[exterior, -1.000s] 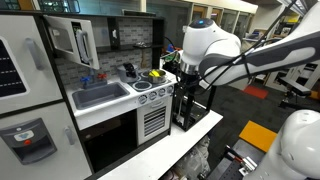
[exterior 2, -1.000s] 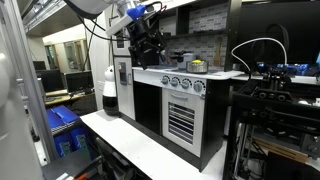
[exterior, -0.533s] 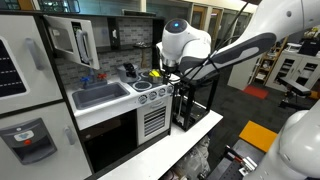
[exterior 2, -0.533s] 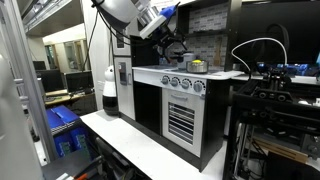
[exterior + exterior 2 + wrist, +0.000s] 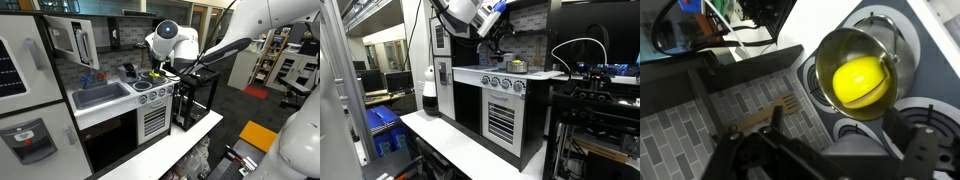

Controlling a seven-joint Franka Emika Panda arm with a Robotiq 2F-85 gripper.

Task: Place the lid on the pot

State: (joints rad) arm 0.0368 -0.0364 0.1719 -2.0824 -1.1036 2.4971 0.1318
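Note:
The pot (image 5: 860, 72) is a small silvery pot with a yellow thing inside it. It sits on a toy stove burner and fills the upper right of the wrist view. It also shows in both exterior views (image 5: 155, 74) (image 5: 517, 65). My gripper (image 5: 837, 125) hangs just short of the pot and above the stove. Its dark fingers (image 5: 920, 145) stand on either side of a round grey lid (image 5: 855, 158), of which only the top edge shows. In both exterior views the gripper (image 5: 167, 66) (image 5: 500, 42) is above the stove, close beside the pot.
A darker, taller vessel (image 5: 129, 71) stands left of the burners. The sink basin (image 5: 100, 96) lies beside the stove. A wooden spatula (image 5: 765, 115) hangs on the grey tile backsplash. A black frame rack (image 5: 195, 100) stands next to the toy kitchen.
The arm has swung in towards the toy kitchen. The gripper has moved from beside the stove to over it, close to the pot.

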